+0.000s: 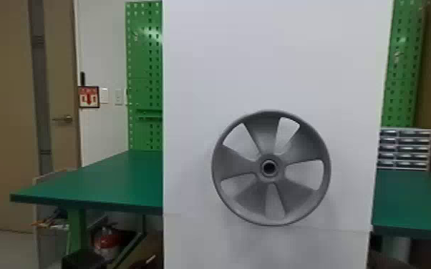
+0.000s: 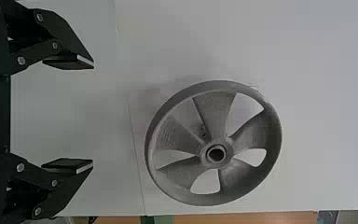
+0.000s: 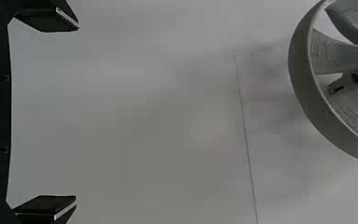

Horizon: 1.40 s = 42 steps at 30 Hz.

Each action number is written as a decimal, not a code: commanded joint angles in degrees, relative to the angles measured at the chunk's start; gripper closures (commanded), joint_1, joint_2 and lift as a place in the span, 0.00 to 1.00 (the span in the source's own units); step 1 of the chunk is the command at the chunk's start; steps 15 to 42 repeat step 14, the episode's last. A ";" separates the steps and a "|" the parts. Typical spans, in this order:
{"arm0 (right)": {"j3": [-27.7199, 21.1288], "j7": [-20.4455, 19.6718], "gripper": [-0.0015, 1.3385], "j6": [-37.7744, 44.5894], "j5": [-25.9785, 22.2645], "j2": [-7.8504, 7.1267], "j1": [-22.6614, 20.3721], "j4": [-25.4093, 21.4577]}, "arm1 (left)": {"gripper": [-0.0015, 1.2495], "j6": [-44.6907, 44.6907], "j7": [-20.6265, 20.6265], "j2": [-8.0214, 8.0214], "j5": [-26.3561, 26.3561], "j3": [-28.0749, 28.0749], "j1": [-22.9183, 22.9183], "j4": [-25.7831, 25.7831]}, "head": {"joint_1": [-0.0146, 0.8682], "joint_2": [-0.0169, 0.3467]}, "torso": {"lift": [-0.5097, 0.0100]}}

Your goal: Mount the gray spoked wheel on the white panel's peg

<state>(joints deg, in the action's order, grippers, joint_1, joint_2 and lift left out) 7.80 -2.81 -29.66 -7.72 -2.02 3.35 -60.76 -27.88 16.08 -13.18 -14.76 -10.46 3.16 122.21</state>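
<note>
Gray wheel (image 1: 269, 193) inside edges of white panel (image 1: 261, 64), apart from left fingers (image 2: 67, 62).

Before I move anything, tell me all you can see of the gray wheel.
The gray wheel has a round rim, five broad spokes with openings between, and a hub around a dark hole. It looks like dull metal or hard plastic. It hangs upright against the white panel, face outward; I cannot make out the peg. The left gripper and right gripper, both open, don't touch it.

Wheel (image 3: 301, 70) partly outside right wrist view
</note>
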 commanded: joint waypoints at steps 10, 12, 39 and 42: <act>-1.03 0.00 0.02 -1.46 0.25 0.53 -0.89 3.98 | 0.40 -0.07 0.00 0.08 0.17 -0.09 0.00 -0.22 | 0.16 0.03 | 0.21; -1.12 0.00 0.04 -1.54 0.25 0.62 -0.98 4.24 | 0.40 -0.07 0.00 -0.01 0.17 -0.18 0.09 -0.22 | 0.16 0.03 | 0.21; -1.03 0.00 0.04 -1.54 0.78 0.62 -0.98 4.42 | 0.40 -0.07 0.00 -0.01 0.17 -0.18 0.18 -0.31 | 0.16 0.03 | 0.21; -1.03 0.00 0.04 -1.54 0.78 0.62 -0.98 4.42 | 0.40 -0.07 0.00 -0.01 0.17 -0.18 0.18 -0.31 | 0.16 0.03 | 0.21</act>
